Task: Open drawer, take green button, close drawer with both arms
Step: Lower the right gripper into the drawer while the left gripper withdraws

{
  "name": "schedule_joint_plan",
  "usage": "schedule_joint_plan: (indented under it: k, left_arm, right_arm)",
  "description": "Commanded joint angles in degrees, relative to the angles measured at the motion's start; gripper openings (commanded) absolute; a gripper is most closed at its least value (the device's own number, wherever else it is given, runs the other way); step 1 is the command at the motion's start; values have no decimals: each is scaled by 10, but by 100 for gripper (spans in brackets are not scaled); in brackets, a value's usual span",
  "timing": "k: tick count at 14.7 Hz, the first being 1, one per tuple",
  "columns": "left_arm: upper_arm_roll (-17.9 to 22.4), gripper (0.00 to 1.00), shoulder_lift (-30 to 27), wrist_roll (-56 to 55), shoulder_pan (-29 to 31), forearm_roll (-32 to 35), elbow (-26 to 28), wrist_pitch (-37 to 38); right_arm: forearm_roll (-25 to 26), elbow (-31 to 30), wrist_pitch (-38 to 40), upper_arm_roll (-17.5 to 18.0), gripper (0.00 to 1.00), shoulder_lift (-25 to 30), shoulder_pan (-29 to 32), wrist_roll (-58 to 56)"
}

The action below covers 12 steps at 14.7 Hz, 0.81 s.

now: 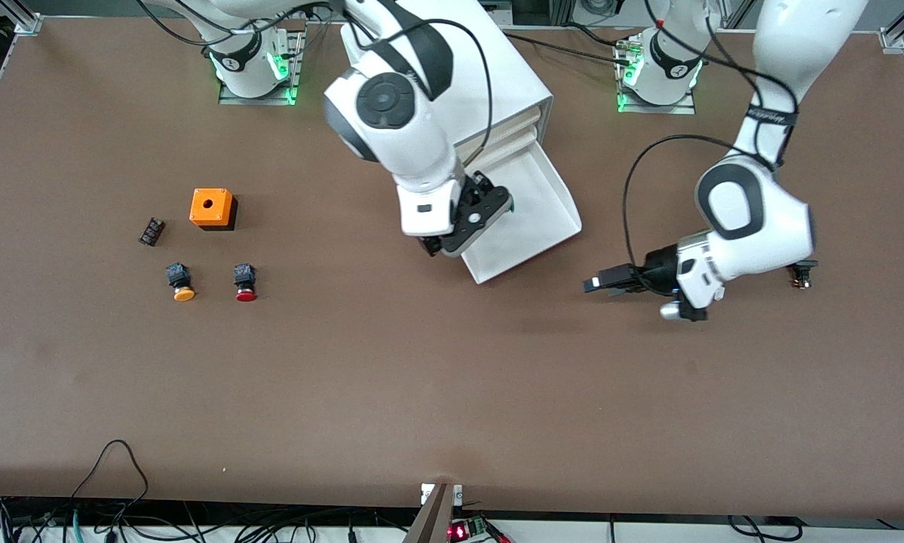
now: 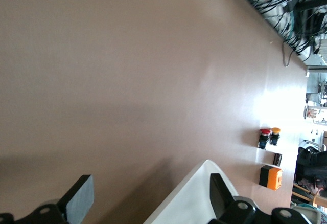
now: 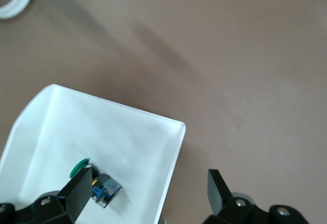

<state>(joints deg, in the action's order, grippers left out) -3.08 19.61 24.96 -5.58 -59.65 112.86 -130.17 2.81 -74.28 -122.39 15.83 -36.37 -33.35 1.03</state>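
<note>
Right now my right gripper point(image 3: 145, 196) hangs over the pulled-out drawer point(image 1: 531, 219), fingers spread apart, one finger just beside the button point(image 3: 94, 183), which lies inside the drawer on its white floor with its green cap showing. The drawer juts from the bottom of the cabinet point(image 1: 497, 83), which stands at the table point(image 1: 421, 392) edge where my bases stand. My left gripper point(image 1: 599, 284) hovers over bare tabletop near the drawer, fingers wide apart, holding nothing.
</note>
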Motion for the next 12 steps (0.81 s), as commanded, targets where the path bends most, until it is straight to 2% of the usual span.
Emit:
schedule_joint_plan:
  k: [1,2,4,6,8,10,12]
  left_arm:
    - [17,100,-63,-7,-5,111,15,-9]
    - [25,100,-82,-8,-5,173,7,-3]
    - [39,100,-113,-11,-1,297,-29,69]
    - [42,100,-128,-17,10,372,-75,149]
    - [43,100,-142,-22,11,459,-121,219]
    - [43,100,-156,-50,10,522,-161,286]
    - [43,100,-156,-96,10,549,-196,351]
  right_arm:
    - [33,23,1,1,100,-24,-17,-29]
    - [35,21,7,1,100,-28,-26,-34]
    - [58,17,15,1,100,-32,-50,-35]
    - [81,10,21,2,100,-41,-65,-37]
    - [83,8,21,1,100,-53,-72,-58]
    - [81,8,20,2,100,-61,-71,-98]
    - [77,5,21,3,100,-61,-66,-142]
